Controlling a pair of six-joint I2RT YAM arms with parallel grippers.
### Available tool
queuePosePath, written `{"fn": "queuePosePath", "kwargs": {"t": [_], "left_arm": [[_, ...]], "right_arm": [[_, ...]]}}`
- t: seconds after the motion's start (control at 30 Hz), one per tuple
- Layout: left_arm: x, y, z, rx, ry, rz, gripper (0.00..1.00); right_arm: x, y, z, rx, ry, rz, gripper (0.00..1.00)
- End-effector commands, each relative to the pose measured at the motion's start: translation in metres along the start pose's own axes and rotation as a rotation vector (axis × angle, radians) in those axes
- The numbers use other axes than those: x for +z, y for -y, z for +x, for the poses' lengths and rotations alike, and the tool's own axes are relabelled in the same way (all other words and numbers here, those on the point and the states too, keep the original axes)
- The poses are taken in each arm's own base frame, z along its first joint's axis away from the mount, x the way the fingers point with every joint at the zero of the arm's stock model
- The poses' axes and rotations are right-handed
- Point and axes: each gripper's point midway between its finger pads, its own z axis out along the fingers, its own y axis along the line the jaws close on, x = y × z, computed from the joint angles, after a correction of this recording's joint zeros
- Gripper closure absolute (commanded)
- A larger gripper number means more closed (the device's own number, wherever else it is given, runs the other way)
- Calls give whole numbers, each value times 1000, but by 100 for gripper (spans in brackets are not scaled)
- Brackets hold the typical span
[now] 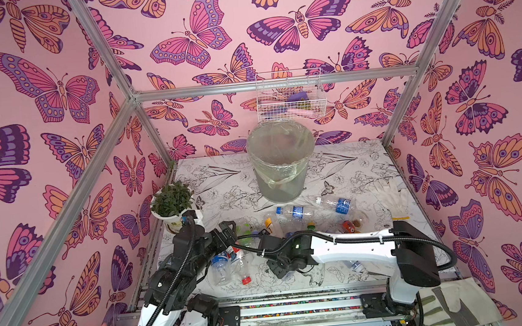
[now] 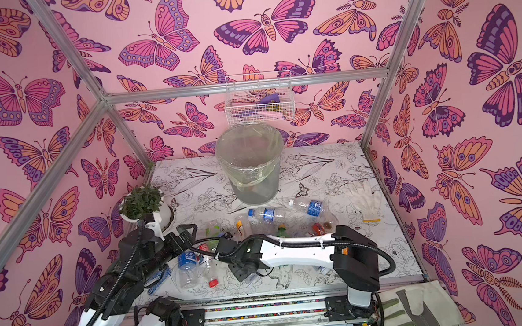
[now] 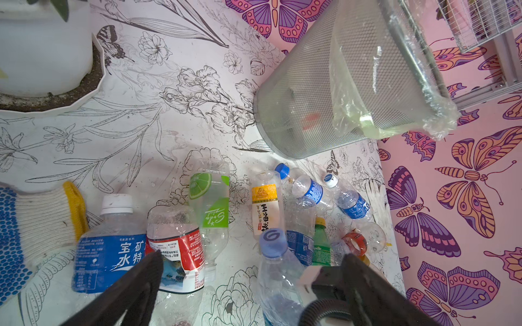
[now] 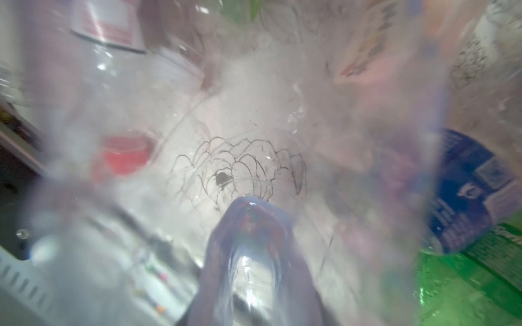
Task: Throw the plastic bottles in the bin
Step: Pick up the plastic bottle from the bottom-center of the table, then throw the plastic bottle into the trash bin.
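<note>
Step in hand: as I judge it, taking the periwinkle-capped clear bottle [image 3: 278, 279] out of the pile to carry it to the bin [image 1: 282, 184].
Right gripper [image 1: 280, 269]: down on that bottle, whose clear wall fills the right wrist view. The jaws are hidden, so I cannot tell whether they grip it.
Left gripper [image 3: 252, 256]: spread wide, holding nothing, over the pile.
Where the bottles are: on the table [image 1: 349, 163], on the robot's side of the bin. The chosen one is among those farthest from the bin.
Doing it well: squeeze the body lightly, since thin plastic buckles. Lift straight up, clear of the Sprite bottle [image 3: 321, 245] beside it. Rise above the bin's tall rim before letting go, and keep off the left arm close by.
Count:
- plastic bottles [image 3: 210, 203]: eleven told apart in the left wrist view, perhaps more where they overlap
- bin: one
- grippers: two
- potted plant [image 1: 172, 201]: one
- wire basket [image 1: 289, 96]: one, above the bin
</note>
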Motion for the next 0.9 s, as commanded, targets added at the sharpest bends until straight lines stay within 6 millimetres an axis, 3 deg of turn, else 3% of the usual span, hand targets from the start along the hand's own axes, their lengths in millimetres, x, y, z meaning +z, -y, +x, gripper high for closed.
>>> {"fn": "queuePosePath", "kwargs": {"t": [0.0,0.13,0.43,0.87], "left_arm": [[-5,-1,-4,11,20,-5,0],[-5,-2,-3,12,20,-3,0],[-2,-5,3,3,6,-2,0],[12,-3,15,-32,-41,27,0]], "right_arm": [[-27,-1,-15,-11,95,-23,89],[-56,4,-28,-29,184,-32,100],[-137,44,-55,-53,457,67,100],[-252,93,-71,-98,790,170,100]]}}
